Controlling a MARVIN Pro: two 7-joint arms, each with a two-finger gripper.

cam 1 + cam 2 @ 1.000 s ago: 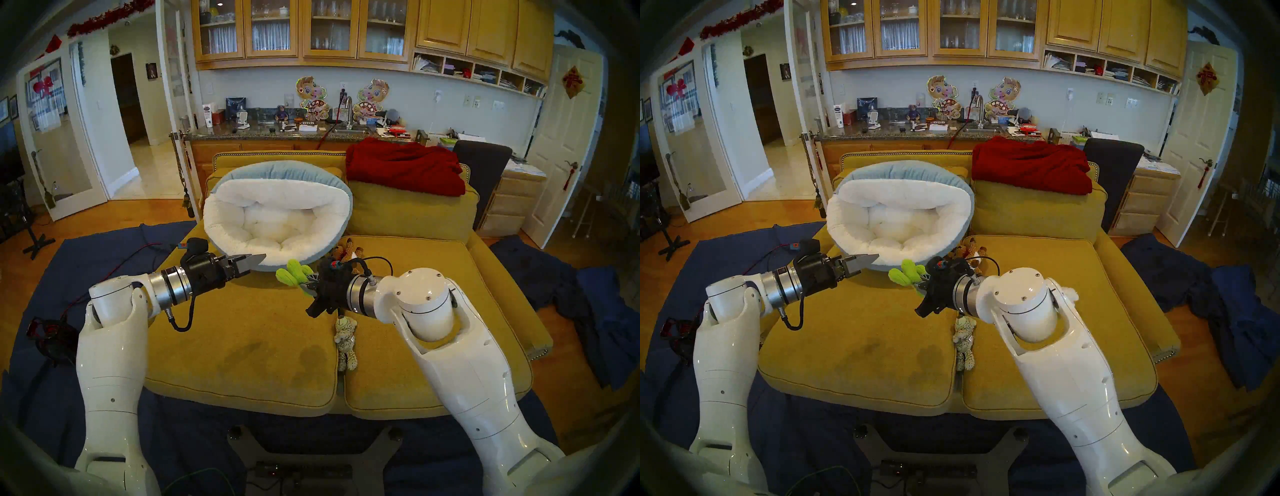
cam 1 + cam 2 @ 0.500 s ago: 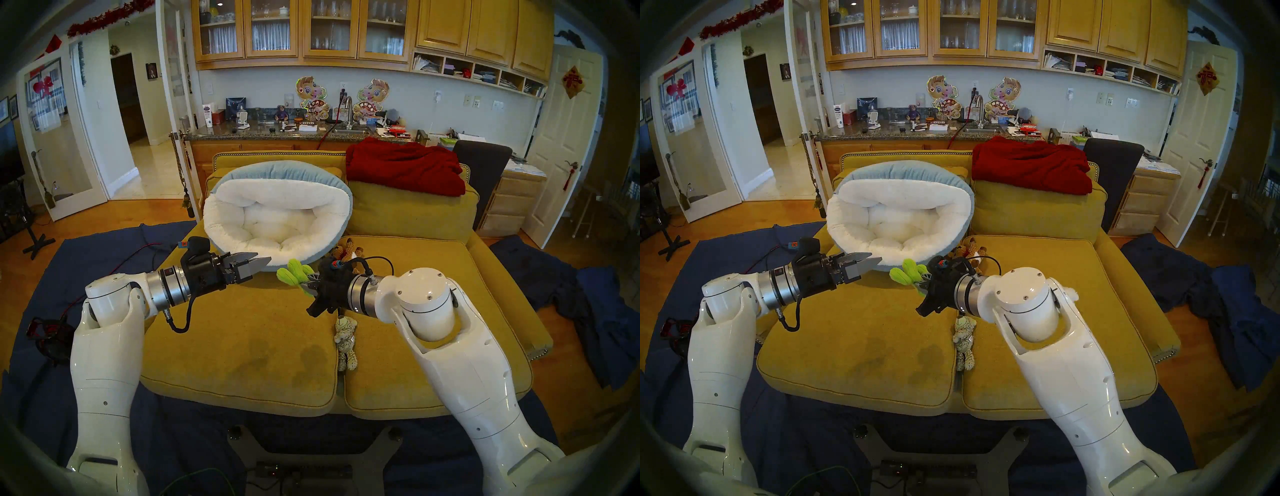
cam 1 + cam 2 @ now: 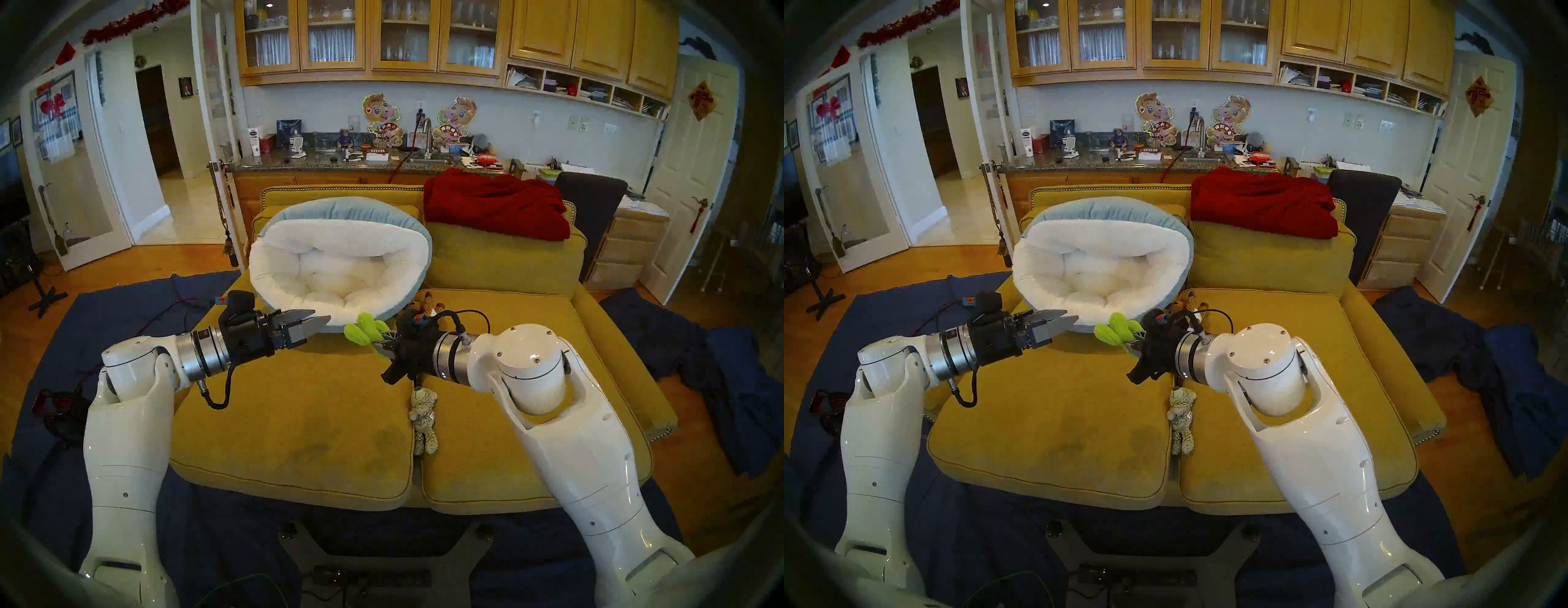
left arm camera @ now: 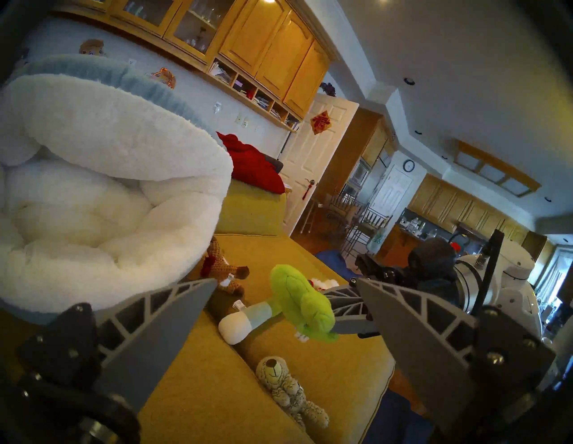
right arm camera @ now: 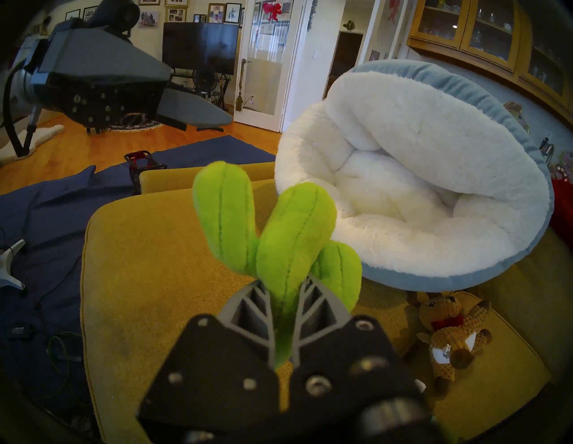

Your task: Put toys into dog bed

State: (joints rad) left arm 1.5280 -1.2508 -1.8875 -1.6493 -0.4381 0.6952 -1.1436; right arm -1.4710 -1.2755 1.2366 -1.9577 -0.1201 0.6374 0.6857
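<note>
The dog bed [image 3: 339, 259] sits tilted against the sofa back, its fleece hollow bare, so you're on the first delivery. Your right gripper [image 5: 283, 313] is clamped on the green cactus [image 5: 279, 235], held above the seat cushion [image 3: 305, 407] just before the near rim. Next, I judge, bring your left gripper to the cactus to take it over. Your left gripper [image 4: 285, 288] hangs spread, holding nothing, beside the bed.

Wooden cabinets [image 3: 365, 38] above a mustard sofa [image 3: 500, 259], wood floor [image 3: 140, 263].
</note>
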